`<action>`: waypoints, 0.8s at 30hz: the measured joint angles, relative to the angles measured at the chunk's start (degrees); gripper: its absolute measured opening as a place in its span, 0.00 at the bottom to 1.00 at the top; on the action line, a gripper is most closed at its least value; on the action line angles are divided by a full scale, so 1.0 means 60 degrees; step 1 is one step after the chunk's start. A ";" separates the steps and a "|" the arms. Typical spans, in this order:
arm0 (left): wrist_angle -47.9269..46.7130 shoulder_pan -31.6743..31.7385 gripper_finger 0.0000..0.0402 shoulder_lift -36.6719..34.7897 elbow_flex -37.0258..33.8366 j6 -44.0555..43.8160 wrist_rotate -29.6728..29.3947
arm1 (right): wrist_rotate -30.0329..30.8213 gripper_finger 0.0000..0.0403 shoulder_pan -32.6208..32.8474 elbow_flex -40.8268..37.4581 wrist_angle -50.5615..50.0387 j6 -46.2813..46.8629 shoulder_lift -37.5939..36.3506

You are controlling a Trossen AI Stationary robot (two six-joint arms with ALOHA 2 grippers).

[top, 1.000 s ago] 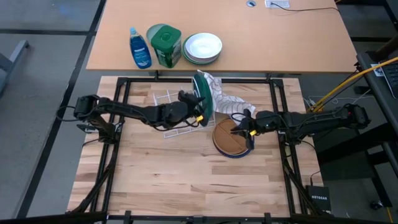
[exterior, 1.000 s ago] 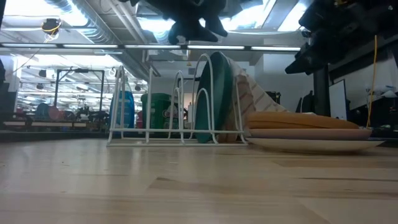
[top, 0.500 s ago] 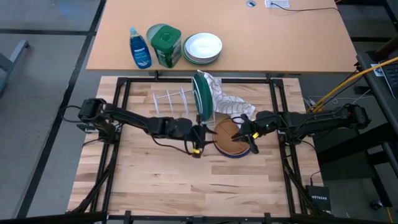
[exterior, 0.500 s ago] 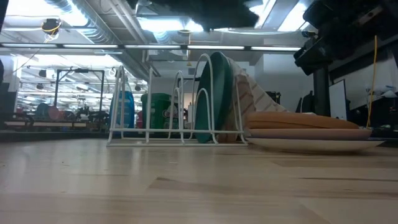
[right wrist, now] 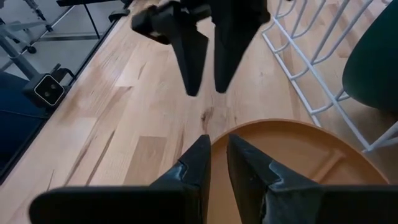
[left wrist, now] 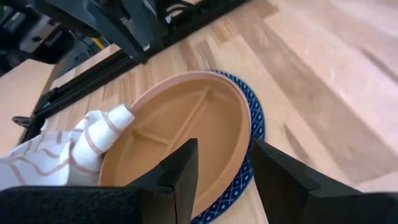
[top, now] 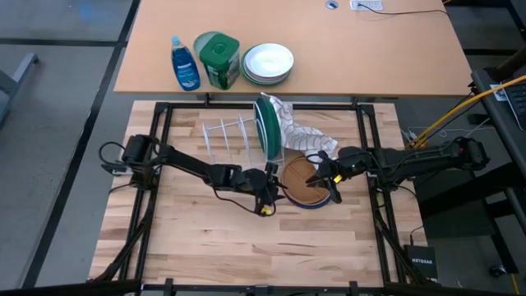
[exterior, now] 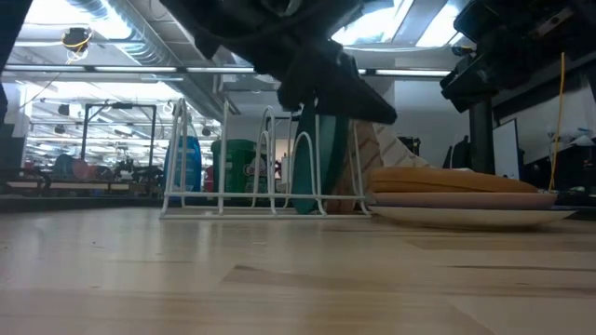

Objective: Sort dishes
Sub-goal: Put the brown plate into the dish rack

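Jaws of the left gripper point(left wrist: 221, 177) spread just short of the brown plate point(left wrist: 180, 146) stacked on the blue dish point(left wrist: 254, 127), right gripper point(right wrist: 216, 163) nearly pressed together above it, green plate point(top: 266, 127) already racked beyond, stack left to sort

Dark jointed arms, tapered black fingers point(right wrist: 186, 50), black cables

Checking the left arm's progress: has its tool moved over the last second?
Yes. In the high view the left tool has left the white wire dish rack and gone toward the round brown wood-coloured plate.
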 joint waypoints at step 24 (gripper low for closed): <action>0.0700 0.0435 0.35 0.0969 0.0000 0.2227 0.0145 | 0.0000 0.14 0.0000 0.0000 0.0023 0.0452 0.0000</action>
